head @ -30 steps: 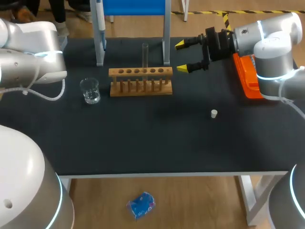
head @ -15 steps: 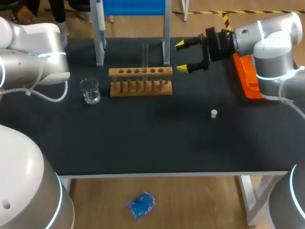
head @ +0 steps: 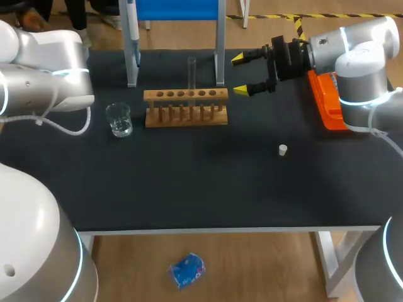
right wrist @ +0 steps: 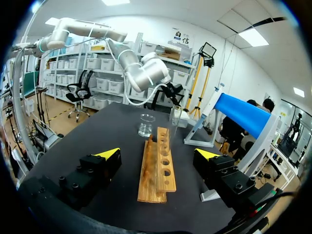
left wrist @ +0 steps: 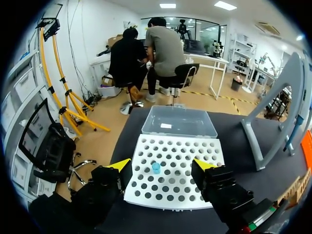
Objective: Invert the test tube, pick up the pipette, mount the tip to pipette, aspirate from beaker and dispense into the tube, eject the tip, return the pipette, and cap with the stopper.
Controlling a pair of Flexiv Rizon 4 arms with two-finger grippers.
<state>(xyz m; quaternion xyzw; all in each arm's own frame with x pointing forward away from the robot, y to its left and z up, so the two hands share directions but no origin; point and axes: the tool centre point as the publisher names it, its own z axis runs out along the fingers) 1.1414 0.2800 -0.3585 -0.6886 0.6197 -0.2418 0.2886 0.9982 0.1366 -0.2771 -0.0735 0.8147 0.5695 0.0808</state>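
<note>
Head cam: high, rear, down on bench. R wrist: faces rack, shared w/ head. L wrist: over tip box.

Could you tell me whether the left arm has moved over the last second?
Yes. In the head view the left arm has edged slightly inward across the table, its housing now closer to the beaker, which has stayed put.

On the matt black counter, the rack is pale honey wood, the beaker and test tube clear glass, the stopper white, and the tray at the rack's 3 o'clock bright orange. The tip box is white, dotted with rows of round holes, one holding a blue tip. The left end effector and right end effector are black, tipped yellow.
</note>
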